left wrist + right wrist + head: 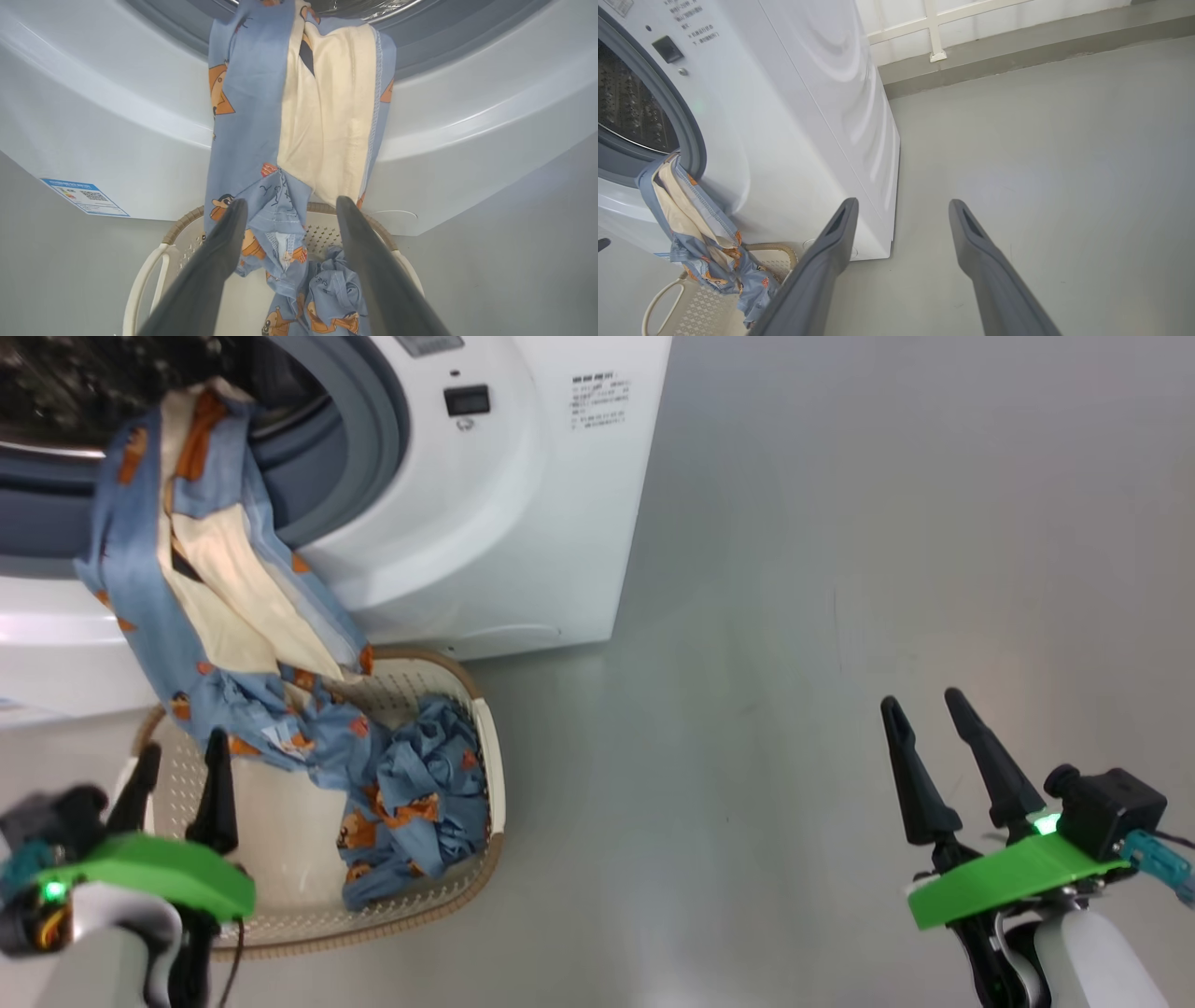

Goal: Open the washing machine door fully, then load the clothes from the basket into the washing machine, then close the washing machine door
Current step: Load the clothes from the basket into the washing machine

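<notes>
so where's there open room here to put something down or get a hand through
Widest bare patch: the grey floor, bordered by the washing machine, the basket and the right gripper. The basket's left half is bare too, by the left gripper. Crowded: the clothes, bunched in its right half and hanging from the machine's mouth.

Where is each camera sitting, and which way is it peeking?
Head: up high, looking down at the washer, basket and floor; left gripper and right gripper show, both open.
Left wrist: behind its fingers, facing the clothes hanging from the washer into the basket.
Right wrist: behind its fingers, facing the washer's side and floor.
All three share washer, clothes and basket.
</notes>
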